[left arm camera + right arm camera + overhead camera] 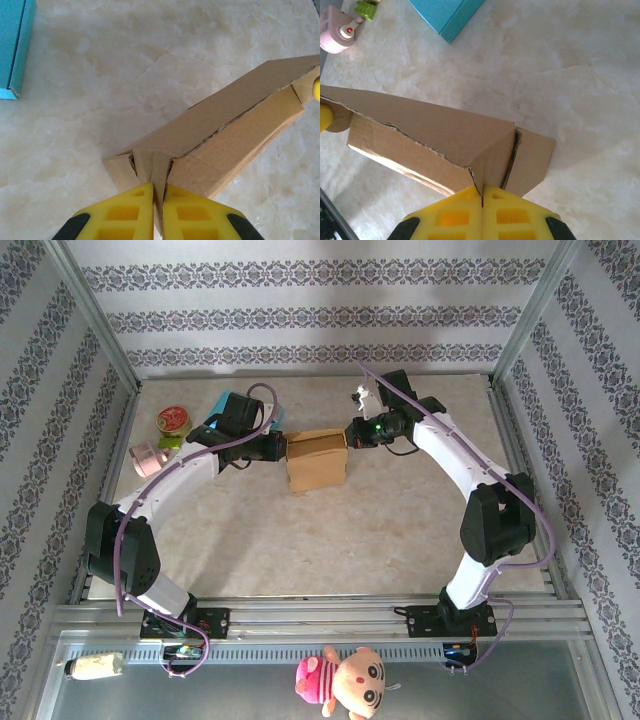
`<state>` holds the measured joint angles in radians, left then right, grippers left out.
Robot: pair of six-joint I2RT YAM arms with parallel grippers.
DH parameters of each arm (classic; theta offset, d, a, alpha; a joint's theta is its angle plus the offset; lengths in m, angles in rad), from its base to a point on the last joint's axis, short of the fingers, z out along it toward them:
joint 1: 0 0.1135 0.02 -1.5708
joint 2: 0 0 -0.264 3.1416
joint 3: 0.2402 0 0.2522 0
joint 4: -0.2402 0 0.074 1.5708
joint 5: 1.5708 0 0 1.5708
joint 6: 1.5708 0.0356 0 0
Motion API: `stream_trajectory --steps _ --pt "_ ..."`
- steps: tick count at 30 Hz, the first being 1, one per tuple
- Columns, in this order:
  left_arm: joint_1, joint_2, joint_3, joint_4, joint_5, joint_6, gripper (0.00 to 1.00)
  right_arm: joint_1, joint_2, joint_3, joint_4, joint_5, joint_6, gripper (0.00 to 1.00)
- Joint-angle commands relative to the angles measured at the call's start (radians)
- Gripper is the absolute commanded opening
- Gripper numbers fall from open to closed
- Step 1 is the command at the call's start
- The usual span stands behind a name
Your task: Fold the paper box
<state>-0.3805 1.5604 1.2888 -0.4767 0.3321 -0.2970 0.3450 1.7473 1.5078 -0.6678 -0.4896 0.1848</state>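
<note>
The brown corrugated paper box (317, 460) sits on the marble-patterned bench (300, 550), toward the middle of its far edge. The left hand (157, 192) is clamped on the box's left end flap, and the right hand (482, 192) is pinched on its right end. Both have yellow ribbed fingers. By the far-left corner lie a teal box (235, 405), a round tin (174, 420) and a pink dispenser (150, 457). A small white part of the arm shows behind the right hand.

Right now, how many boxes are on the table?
2. The brown box is in the middle, pinched between the left gripper and the right gripper. The teal box lies at the back left, partly hidden by the left arm.
</note>
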Motion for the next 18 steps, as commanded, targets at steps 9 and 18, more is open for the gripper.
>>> stream_trajectory --steps 9,18 --pt "-0.023 0.004 0.024 0.062 0.063 -0.128 0.09 0.041 -0.01 -0.032 -0.051 0.02 0.007 0.02" --pt "-0.021 0.025 0.048 0.054 0.098 -0.183 0.08 0.044 -0.009 -0.034 -0.049 0.008 0.012 0.02"
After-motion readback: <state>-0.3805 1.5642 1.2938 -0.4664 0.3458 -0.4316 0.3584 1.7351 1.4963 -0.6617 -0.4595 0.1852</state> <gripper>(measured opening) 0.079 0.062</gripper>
